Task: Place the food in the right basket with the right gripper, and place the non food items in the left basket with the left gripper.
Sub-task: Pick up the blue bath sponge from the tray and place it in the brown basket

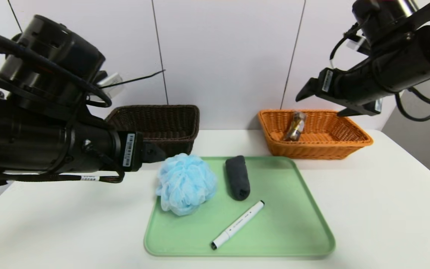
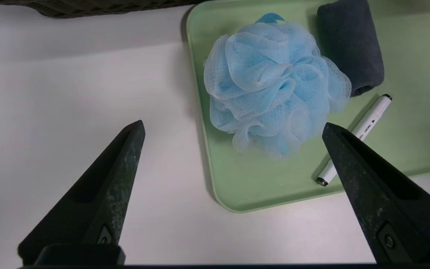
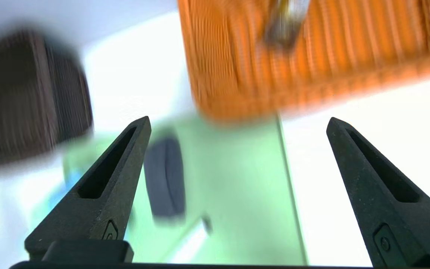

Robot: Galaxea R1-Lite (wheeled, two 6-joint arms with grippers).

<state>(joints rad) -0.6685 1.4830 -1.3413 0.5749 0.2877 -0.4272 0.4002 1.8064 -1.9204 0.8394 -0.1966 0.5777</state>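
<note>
White marker [image 1: 238,225] (its tiny print unreadable) lies on green tray [image 1: 297,231].

Pale-blue mesh puff [image 1: 186,184], charcoal cloth roll [image 1: 237,177], mint-green tray [image 1: 293,224], orange basket [image 1: 314,133].

A soft blue mesh puff [image 1: 186,184] and a matt dark cloth roll [image 1: 237,177] are seen on a smooth green plastic tray [image 1: 297,239]; both baskets, brown [image 1: 170,123] and orange [image 1: 323,145], are woven wicker.
</note>
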